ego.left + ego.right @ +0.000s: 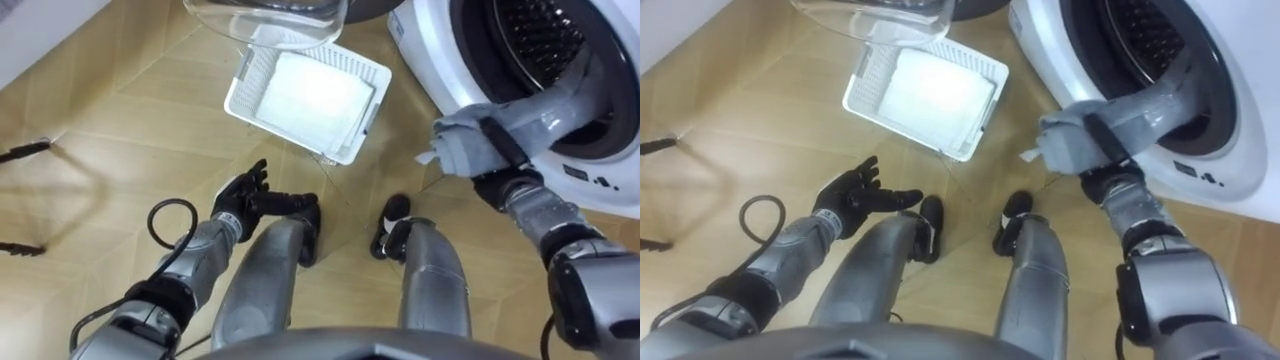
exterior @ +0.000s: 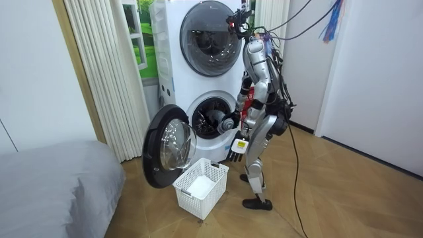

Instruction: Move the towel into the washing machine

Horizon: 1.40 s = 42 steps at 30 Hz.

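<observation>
One grey towel (image 1: 456, 148), tight in the curled right hand (image 1: 503, 150), partly inside the drum (image 1: 545, 40).

The towel (image 1: 462, 148) covers most of my right robot hand (image 1: 504, 148), and I lose its far end in the dark drum (image 1: 545, 40); the top edge cuts off drum and door (image 1: 265, 15) alike

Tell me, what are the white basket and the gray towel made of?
The basket looks like hard white plastic, probably smooth: its walls are a grid of small holes. The towel looks like soft, matte gray cloth: it bunches and folds in the right hand.
</observation>
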### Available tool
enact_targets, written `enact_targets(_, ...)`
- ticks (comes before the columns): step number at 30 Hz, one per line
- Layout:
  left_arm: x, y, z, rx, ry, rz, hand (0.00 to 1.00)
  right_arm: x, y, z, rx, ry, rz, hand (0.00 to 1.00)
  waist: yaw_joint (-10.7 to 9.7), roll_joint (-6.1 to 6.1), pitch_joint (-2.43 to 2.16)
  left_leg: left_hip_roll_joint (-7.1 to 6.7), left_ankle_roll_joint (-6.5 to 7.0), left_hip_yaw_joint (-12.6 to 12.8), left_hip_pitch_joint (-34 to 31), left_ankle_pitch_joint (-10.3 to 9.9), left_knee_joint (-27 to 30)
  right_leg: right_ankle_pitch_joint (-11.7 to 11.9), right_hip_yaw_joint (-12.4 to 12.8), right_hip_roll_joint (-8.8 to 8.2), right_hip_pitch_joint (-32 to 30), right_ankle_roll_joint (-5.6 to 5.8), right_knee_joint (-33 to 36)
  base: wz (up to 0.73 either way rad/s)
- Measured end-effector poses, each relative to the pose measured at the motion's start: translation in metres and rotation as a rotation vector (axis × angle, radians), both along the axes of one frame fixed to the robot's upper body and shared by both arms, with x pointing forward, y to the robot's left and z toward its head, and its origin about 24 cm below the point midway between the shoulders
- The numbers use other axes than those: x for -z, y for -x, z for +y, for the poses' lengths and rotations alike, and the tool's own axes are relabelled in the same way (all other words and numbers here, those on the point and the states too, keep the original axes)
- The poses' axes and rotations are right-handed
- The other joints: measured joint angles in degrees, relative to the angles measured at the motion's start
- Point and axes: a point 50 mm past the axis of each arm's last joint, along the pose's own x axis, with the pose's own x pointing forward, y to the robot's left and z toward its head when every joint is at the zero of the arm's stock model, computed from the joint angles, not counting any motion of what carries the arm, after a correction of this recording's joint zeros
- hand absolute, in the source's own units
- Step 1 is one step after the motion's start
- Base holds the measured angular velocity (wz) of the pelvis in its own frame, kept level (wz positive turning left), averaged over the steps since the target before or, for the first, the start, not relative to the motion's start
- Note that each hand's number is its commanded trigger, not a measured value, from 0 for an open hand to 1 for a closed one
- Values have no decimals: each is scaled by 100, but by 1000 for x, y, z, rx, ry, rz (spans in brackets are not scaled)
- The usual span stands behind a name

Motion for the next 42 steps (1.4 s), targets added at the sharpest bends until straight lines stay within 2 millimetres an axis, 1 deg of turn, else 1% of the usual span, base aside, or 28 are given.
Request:
enact_targets(2,-2,-1,0,-5,-8,-7,0,-11,-9,-6,40,-5,-29,100,-18,-12,-3,-6,4,58,-9,-1,8,-7,38,-13,-50,-7,55,-9)
enact_targets(3,-3,-3,2,-6,-13,-13,0,-17,-14,-10,68,-8,-44,89,-54,-12,-3,-5,7,65,-13,-3,13,-13,33,-37,-52,-17,53,0)
enact_targets(4,-4,-3,2,-7,-15,-18,0,-20,-17,-12,77,-5,-46,63,-91,-15,-5,-4,13,71,-16,-7,16,-20,31,-49,-53,-19,57,6)
enact_targets(5,-5,-4,4,-8,-20,-25,0,-27,-22,-15,100,-3,-53,10,-146,-25,-9,8,19,73,-24,-3,23,-21,22,-57,-53,-20,59,4)
enact_targets(6,-5,-3,5,-9,-21,-26,0,-33,-26,-19,124,-1,-60,0,-174,-46,-15,12,19,86,-21,-3,40,-19,32,-56,-56,-23,75,0)
enact_targets(8,-6,-1,4,-8,-15,-30,0,-43,-31,-26,155,8,-73,0,-207,-68,-24,-4,21,103,-5,-3,41,-18,66,-44,-65,-23,101,-2)
enact_targets(9,-7,1,4,-14,-14,-36,0,-50,-37,-27,175,-3,-88,0,-261,-115,-47,-37,30,136,-20,4,37,-21,125,-69,-135,-20,166,-5)
enact_targets(11,-8,2,3,-19,-13,-41,0,-59,-46,-24,211,-57,-96,0,-312,-152,-51,-52,42,177,-66,11,61,-19,166,-81,-208,-20,204,-3)
enact_targets(13,-9,2,1,-17,-9,-43,0,-65,-50,-24,257,-98,-96,0,-343,-188,-51,-69,50,180,-125,14,172,-21,170,-108,-254,-15,259,3)
enact_targets(16,-9,2,1,-15,-11,-45,0,-70,-53,-24,303,-144,-104,0,-380,-197,-49,-84,69,166,-204,5,264,-25,147,-142,-295,-3,307,8)
enact_targets(17,-9,2,1,-15,-12,-42,0,-73,-55,-24,319,-160,-107,0,-442,-197,-49,-104,92,159,-247,6,298,-42,144,-191,-338,20,370,12)
enact_targets(19,-8,3,1,-13,-13,-40,0,-76,-57,-25,342,-178,-108,0,-446,-198,-48,-103,132,142,-325,-19,355,-44,140,-205,-388,26,425,8)
enact_targets(21,-8,5,1,-13,-12,-37,0,-78,-59,-24,362,-203,-101,0,-515,-205,-46,-127,147,112,-371,-25,405,-53,100,-252,-397,43,460,9)
enact_targets(24,-8,5,-1,3,-19,-44,0,-79,-59,-24,378,-221,-96,0,-582,-206,-47,-155,178,91,-372,-7,393,-38,50,-288,-377,66,441,6)
enact_targets(32,-11,-1,0,-5,-39,-58,0,-78,-57,-26,450,-261,-93,0,-577,-204,-48,-159,198,67,-360,10,302,-14,-7,-283,-322,92,316,1)
enact_targets(37,-14,-5,-1,-4,-51,-71,0,-74,-53,-28,484,-278,-78,0,-576,-198,-49,-118,206,81,-315,14,230,1,-125,-268,-203,112,176,3)
enact_targets(39,-16,-8,-1,17,-68,-80,0,-71,-50,-28,506,-285,-63,0,-562,-197,-49,-79,206,81,-263,14,201,7,-165,-238,-122,115,116,4)
enact_targets(42,-16,-7,-1,29,-70,-79,0,-64,-43,-29,526,-286,-37,0,-487,-188,-46,-50,204,88,-75,15,67,26,-167,-175,73,132,-35,-4)
